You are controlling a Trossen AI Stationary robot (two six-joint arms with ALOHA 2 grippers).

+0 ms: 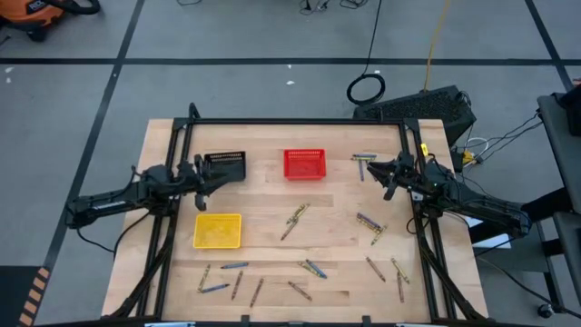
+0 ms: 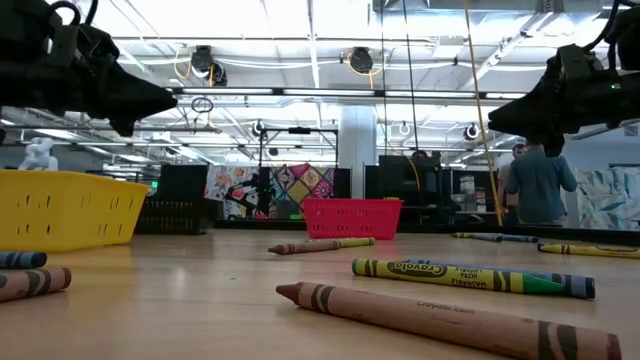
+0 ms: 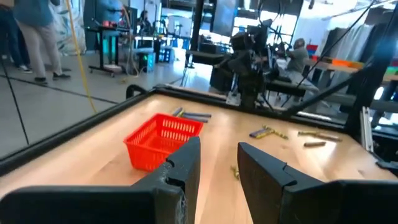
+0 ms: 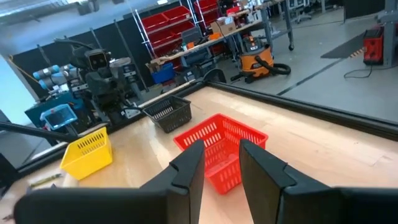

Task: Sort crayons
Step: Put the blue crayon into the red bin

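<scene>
Several crayons lie flat and scattered over the near and right parts of the wooden table point(image 1: 272, 204): a pair point(image 1: 295, 220) at the middle, a cluster point(image 1: 368, 223) toward the right, others point(image 1: 234, 266) along the near edge. A brown crayon point(image 2: 440, 320) and a green one point(image 2: 470, 277) lie close in the low view. My left gripper point(image 1: 203, 179) point(image 3: 217, 144) hovers open at the left, beside the black basket point(image 1: 224, 166). My right gripper point(image 1: 378, 173) point(image 4: 221, 144) hovers open at the right, near some crayons point(image 1: 365, 159) at the far right. Both point level toward the table's middle, with nothing between their fingers.
A red basket point(image 1: 304, 163) stands at the far middle and a yellow basket point(image 1: 218, 231) at the near left. Black frame rails point(image 1: 300, 121) run along the table's edges. People stand in the room beyond the table point(image 2: 540, 185).
</scene>
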